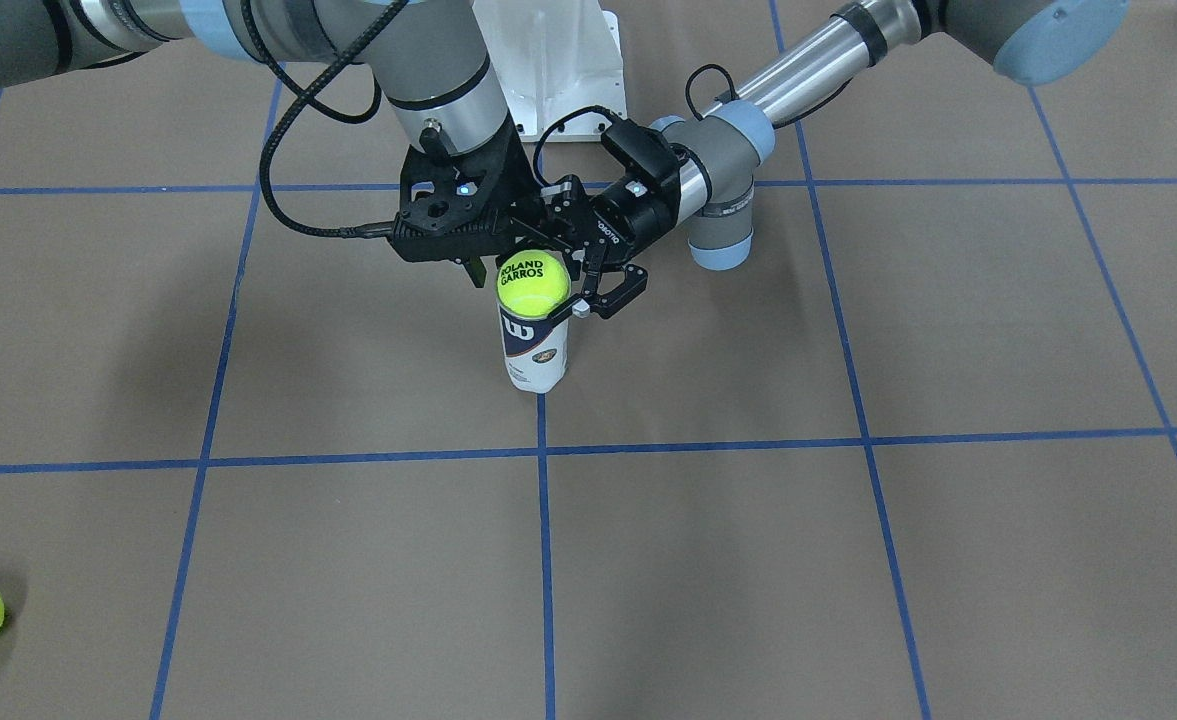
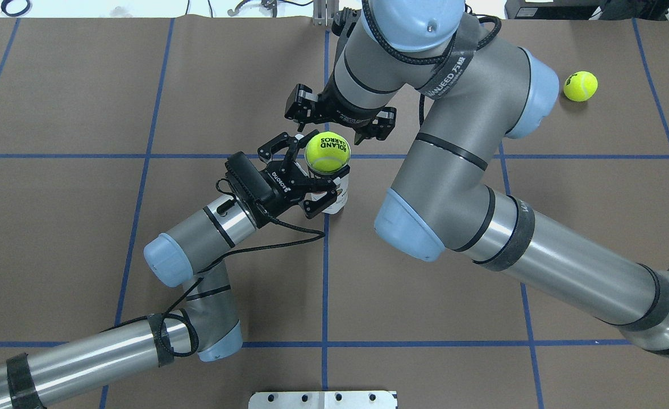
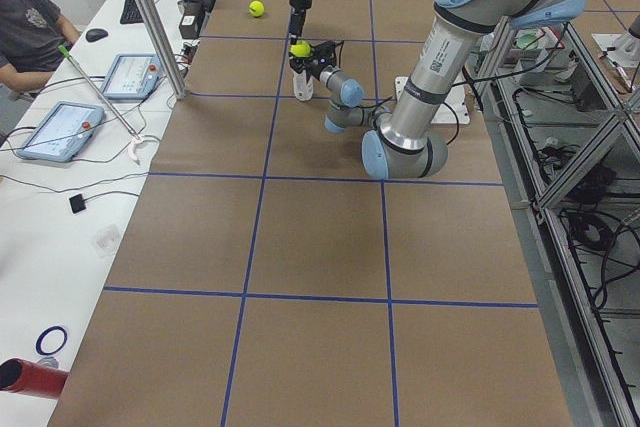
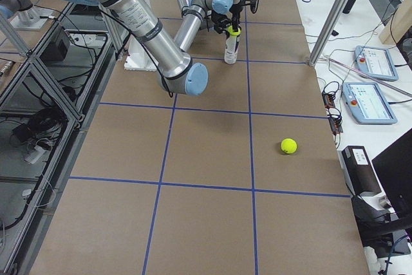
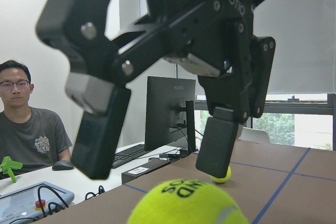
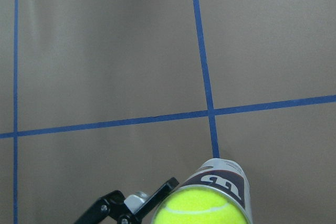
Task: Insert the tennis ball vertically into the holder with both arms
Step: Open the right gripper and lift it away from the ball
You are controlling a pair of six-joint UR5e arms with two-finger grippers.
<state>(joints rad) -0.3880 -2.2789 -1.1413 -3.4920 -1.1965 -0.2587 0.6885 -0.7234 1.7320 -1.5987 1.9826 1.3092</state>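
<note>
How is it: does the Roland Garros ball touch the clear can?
Touching. The front-facing view shows the ball sitting in the holder mouth, with no gap.

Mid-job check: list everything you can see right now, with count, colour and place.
holder: 1, clear with a white-and-navy label, upright mid-table by a tape crossing.
ROLAND GARROS tennis ball: 1, yellow-green, sitting in the holder's mouth.
loose tennis ball: 1, yellow-green, on the table far out on the robot's right.
base plate: 1, white, centre of the robot's table edge.
table: 1, brown with a blue tape grid.
tablets: 2, blue-framed, on the white bench across the table from the robot.
operator: 1, grey T-shirt, seated at that bench.
left gripper: 1, black, fingers either side of the holder's top; cannot tell if clamped.
right gripper: 1, black, open, above the ball.
</note>
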